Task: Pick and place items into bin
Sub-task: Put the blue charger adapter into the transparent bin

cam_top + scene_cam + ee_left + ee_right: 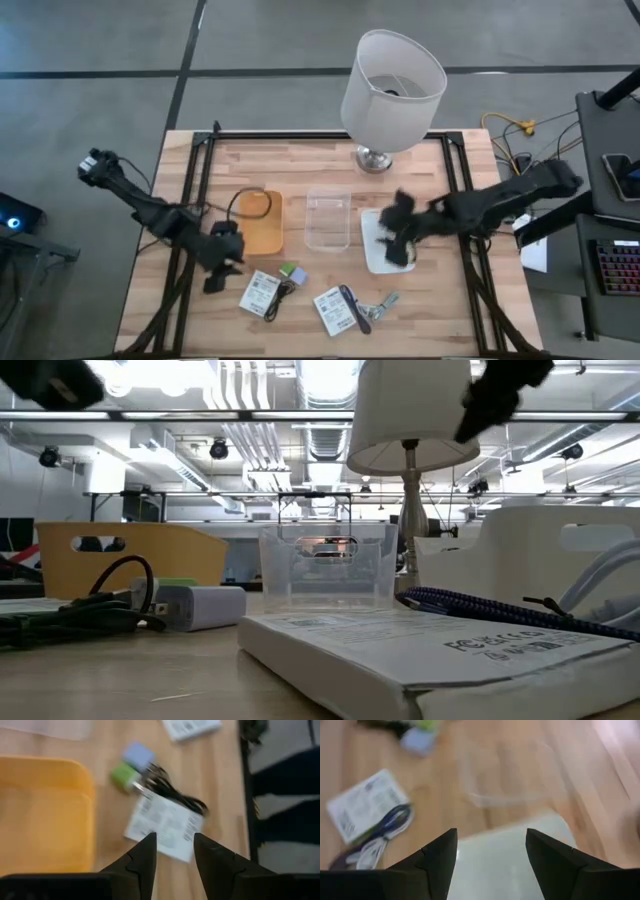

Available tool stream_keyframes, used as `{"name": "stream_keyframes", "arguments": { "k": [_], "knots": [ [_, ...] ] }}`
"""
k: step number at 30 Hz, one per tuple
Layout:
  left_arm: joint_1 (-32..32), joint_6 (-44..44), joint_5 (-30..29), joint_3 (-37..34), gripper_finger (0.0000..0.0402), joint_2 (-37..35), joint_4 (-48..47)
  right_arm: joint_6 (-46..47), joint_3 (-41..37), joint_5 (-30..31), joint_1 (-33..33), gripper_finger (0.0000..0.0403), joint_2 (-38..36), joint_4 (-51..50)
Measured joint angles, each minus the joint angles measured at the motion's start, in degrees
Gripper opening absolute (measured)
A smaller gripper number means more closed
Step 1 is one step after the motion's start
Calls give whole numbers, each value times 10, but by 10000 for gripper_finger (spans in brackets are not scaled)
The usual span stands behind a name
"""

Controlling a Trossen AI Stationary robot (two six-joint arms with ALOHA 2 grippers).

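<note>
Two white label cards lie flat near the table's near edge, one (260,293) (165,825) on the left and one (333,310) (365,810) on the right. A green-and-white block (293,272) (127,770) and a thin black cable (280,297) (175,795) sit by the left card. The dark blue cable lies on the right card, with a grey-white cable (385,302) beside it. My left gripper (226,268) (175,842) hovers slightly open just left of the left card. My right gripper (402,245) (491,835) hovers open over a white tray (380,255) (510,865).
An orange bin (262,222) (45,810) and a clear bin (328,218) (325,570) stand mid-table, with the white tray to their right. A lamp (390,90) stands at the far edge. Black rails (195,190) run along both table sides.
</note>
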Motion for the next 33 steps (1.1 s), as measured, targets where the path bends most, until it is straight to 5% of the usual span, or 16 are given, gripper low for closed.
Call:
{"name": "stream_keyframes", "arguments": {
  "k": [5, 10, 20, 28, 33],
  "knots": [
    [-63, -24, -14, -5, 115, 5, 1, -60, 135, 4, 22, 222, 157, -18],
    [-112, -138, -29, -26, 115, 26, 45, -178, 265, -26, 13, 222, 285, -44],
    [-192, -399, -204, -28, 115, 129, 130, -416, 400, -28, 26, 222, 461, -70],
    [-199, -423, -195, 30, 114, 250, 158, -490, 501, -28, 27, 221, 553, -54],
    [-203, -423, -196, 44, 114, 258, 155, -504, 568, -55, 17, 221, 589, -47]
  ]
}}
